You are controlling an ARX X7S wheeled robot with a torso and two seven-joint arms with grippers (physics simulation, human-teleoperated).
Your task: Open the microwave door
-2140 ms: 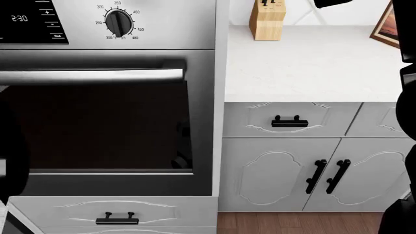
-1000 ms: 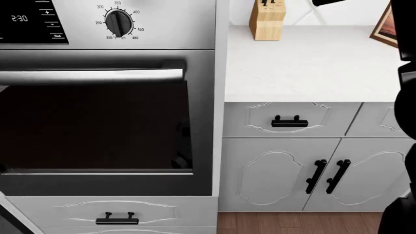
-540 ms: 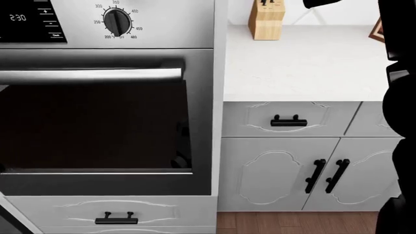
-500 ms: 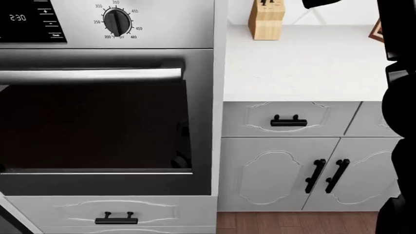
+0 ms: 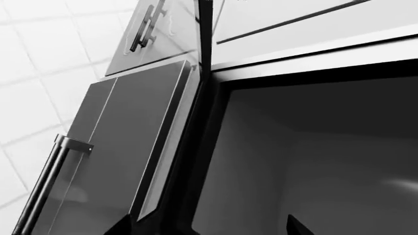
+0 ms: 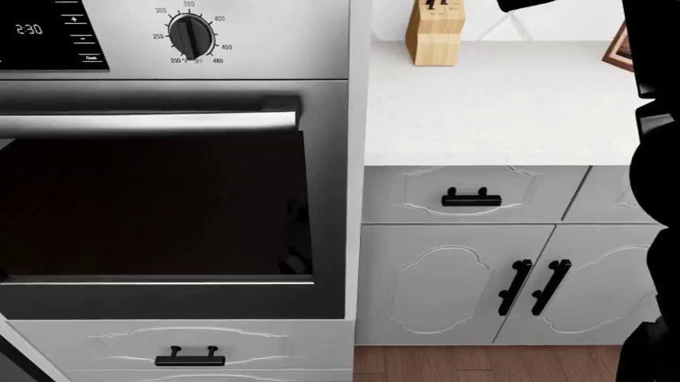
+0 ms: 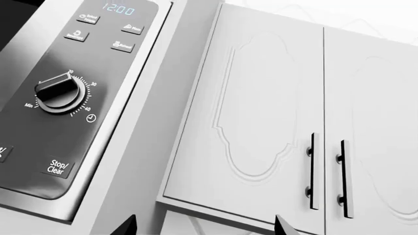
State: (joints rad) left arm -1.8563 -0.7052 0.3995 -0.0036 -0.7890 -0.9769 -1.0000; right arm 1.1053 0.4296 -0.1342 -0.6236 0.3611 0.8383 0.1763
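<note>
Microwave door (image 5: 124,161) ajar, cavity exposed

1. The microwave door (image 5: 124,161) stood swung out from the microwave cavity (image 5: 313,161), which lay directly ahead of the left gripper (image 5: 209,230); only that gripper's fingertips showed at the frame edge.
2. The door handle (image 5: 46,186) ran along the door's outer edge, on the side away from the cavity.
3. An upper cabinet (image 5: 156,29) sat above the door and the cavity.
4. Ahead of the right gripper (image 7: 203,226) lay the microwave control panel (image 7: 72,93), with its timer dial (image 7: 60,92) between the clock display (image 7: 119,10) and the Stop/Clear button (image 7: 56,167).
5. Two cabinet doors (image 7: 307,122) stood beside the panel, their handles (image 7: 326,176) side by side.
</note>
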